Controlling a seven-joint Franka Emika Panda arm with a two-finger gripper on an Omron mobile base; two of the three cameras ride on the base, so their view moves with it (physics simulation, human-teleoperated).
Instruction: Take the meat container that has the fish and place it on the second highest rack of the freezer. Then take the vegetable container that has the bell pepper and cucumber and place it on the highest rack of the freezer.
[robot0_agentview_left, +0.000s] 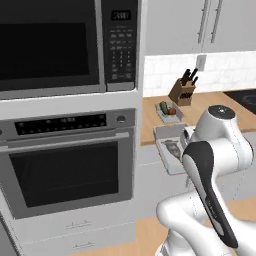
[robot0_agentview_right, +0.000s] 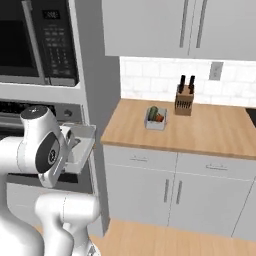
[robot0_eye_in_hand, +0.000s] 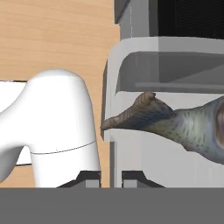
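Closest to you, the gripper (robot0_eye_in_hand: 110, 175) pinches the smooth pale-grey meat container (robot0_agentview_left: 168, 150) by its rim, the scaly ribbed-tailed fish (robot0_eye_in_hand: 175, 124) lying inside, while farther back on the wooden counter (robot0_agentview_right: 210, 131) sits the vegetable container (robot0_agentview_right: 155, 119) beside the knife block (robot0_agentview_right: 184, 101).

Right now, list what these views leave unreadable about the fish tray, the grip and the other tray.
- Gripper contact: hand view, fingertips at the tray rim, cut off by the bottom edge.
- Fish head: hand view, cut off by the right edge.
- Fish tray: left base view, its right part hidden by the arm.
- Vegetable tray: right base view, contents too small to tell apart clearly.
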